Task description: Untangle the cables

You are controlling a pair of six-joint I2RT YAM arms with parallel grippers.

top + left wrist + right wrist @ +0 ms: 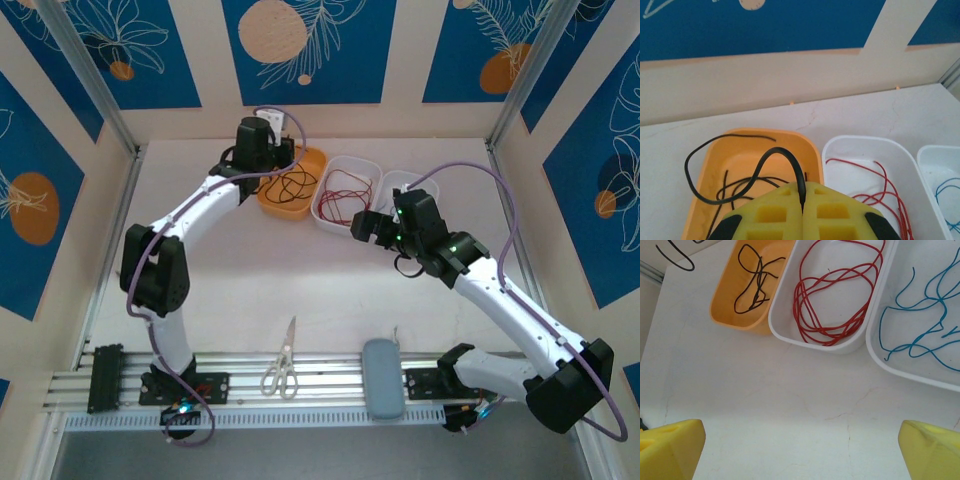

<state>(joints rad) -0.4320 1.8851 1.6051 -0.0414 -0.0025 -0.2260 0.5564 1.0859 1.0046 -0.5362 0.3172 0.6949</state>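
The cables lie sorted in three trays at the back of the table. Black cable (765, 157) hangs free in the air, and my left gripper (802, 192) is shut on it high above the table, pinching it between the yellow fingers. Red cable (830, 305) is coiled in the middle white tray (815, 342). Blue cable (920, 340) lies in the right white tray (900, 372). My right gripper (800, 450) hangs open over bare table in front of the trays, with nothing between its fingers (670, 445).
Scissors (282, 372) and a grey case (382, 378) lie on the metal rail (330, 400) at the near edge, between the arm bases. Walls close the table at the back and on both sides. The trays sit close to the back wall.
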